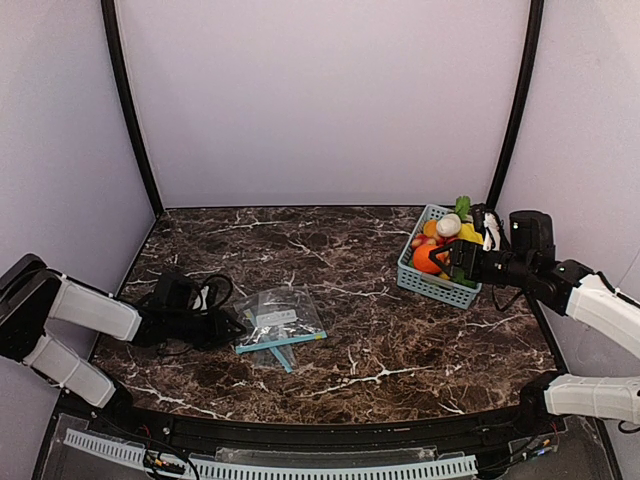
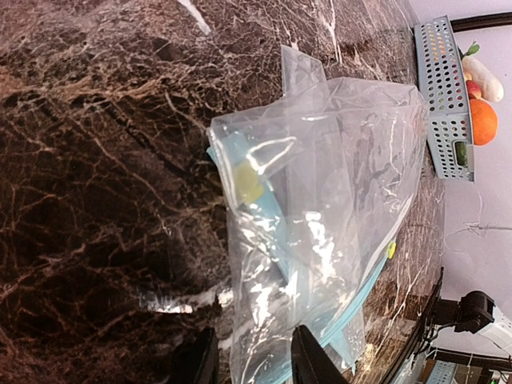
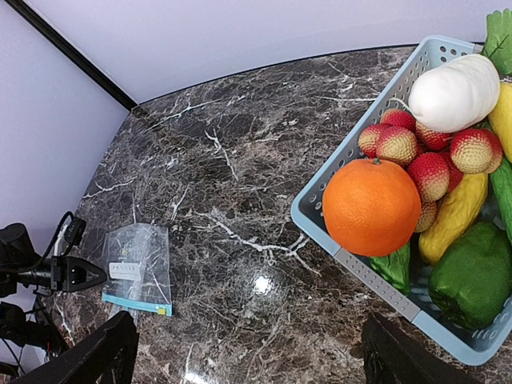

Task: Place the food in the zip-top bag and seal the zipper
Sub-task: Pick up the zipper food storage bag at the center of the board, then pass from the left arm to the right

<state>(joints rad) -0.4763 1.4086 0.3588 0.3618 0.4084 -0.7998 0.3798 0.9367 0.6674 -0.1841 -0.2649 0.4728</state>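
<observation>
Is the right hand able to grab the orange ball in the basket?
Probably yes. The open right hand hovers close to the basket, and the orange ball sits on top, uncovered.

Crinkled clear plastic bag (image 2: 320, 200), glossy marble table (image 2: 96, 160)

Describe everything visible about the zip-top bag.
The zip-top bag is clear, thin, crinkled plastic with a light blue zipper strip along its near edge and a pale printed label. No food is in it. It lies on the dark marble table, left of centre, well apart from the basket. The fingers of the left gripper straddle its left edge; whether they pinch it cannot be told.
</observation>
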